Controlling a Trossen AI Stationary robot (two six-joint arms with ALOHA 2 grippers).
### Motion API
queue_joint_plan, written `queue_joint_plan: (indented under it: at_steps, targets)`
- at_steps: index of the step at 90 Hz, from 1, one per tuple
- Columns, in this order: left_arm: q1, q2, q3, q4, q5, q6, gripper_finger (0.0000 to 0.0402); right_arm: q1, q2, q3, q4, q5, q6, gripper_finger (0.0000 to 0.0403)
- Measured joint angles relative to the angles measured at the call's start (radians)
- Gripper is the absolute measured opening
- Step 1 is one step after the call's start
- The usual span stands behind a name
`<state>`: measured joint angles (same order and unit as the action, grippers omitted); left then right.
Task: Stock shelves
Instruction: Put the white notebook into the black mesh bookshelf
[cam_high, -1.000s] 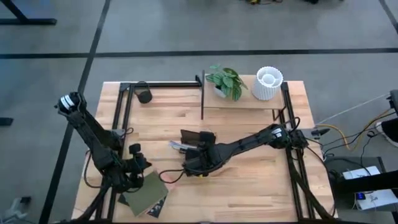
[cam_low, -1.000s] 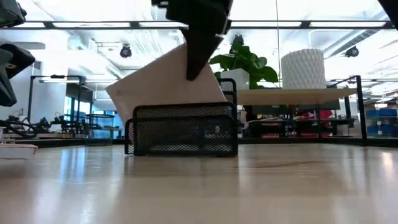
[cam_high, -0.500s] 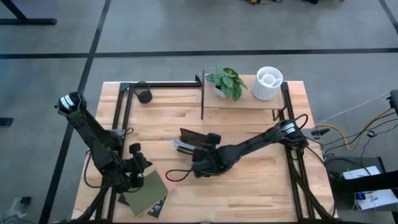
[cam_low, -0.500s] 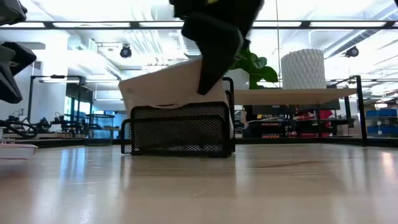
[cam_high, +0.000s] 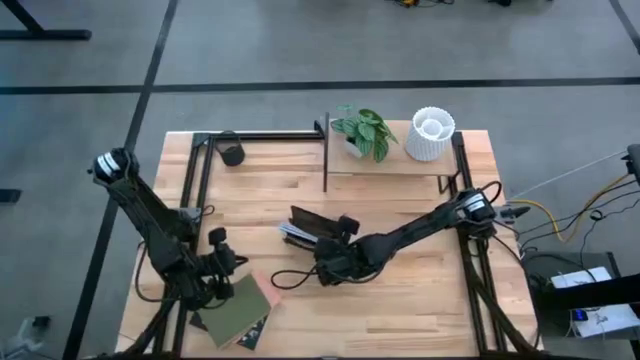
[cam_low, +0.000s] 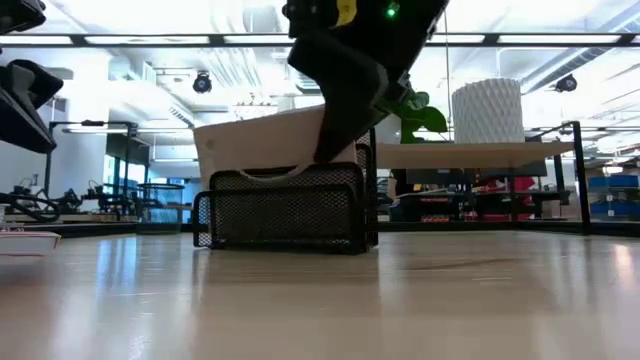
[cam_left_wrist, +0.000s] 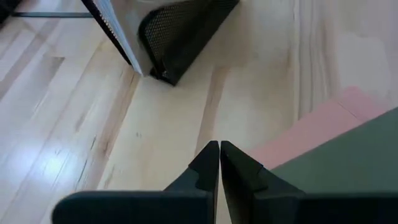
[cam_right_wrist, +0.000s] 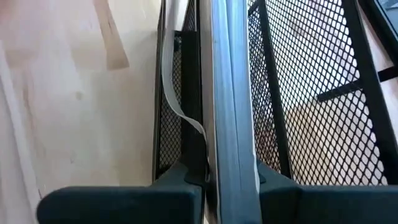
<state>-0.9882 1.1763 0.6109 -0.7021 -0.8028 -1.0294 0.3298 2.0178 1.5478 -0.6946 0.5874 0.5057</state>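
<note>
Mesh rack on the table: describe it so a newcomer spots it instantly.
On the light-wood tabletop, look mid-table, nearer than the black-framed shelves holding a plant and white vase. The black mesh rack sits there; the right tool is lowering a pale book into it.

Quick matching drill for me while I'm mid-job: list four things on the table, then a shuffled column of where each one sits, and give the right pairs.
Things:
1. right gripper
2. left gripper
3. potted plant
4. white ribbed vase

Places or states:
A. on the shelf board, at its right end
B. shut, empty, over the table near the green book
C. on the shelf board, at its left end
D. shut on the pale book in the black mesh rack

Pairs: 1-D, 2-B, 3-C, 4-A
</note>
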Motion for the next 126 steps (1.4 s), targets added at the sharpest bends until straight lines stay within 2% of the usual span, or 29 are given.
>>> queue_joint_plan:
  at_steps: [41, 92, 126]
  targets:
    - [0.000, 0.000, 0.000, 0.000, 0.000, 0.000, 0.0000, 0.003, -0.008, -0.004, -0.017, -0.019, 0.012, 0.0051]
    - [0.000, 0.000, -0.001, 0.000, -0.001, 0.000, 0.0000, 0.019, -0.031, 0.020, -0.042, -0.020, 0.018, 0.0015]
    - [0.000, 0.000, -0.001, 0.000, -0.002, 0.000, 0.0000, 0.021, -0.041, 0.013, -0.064, -0.021, 0.074, 0.0022]
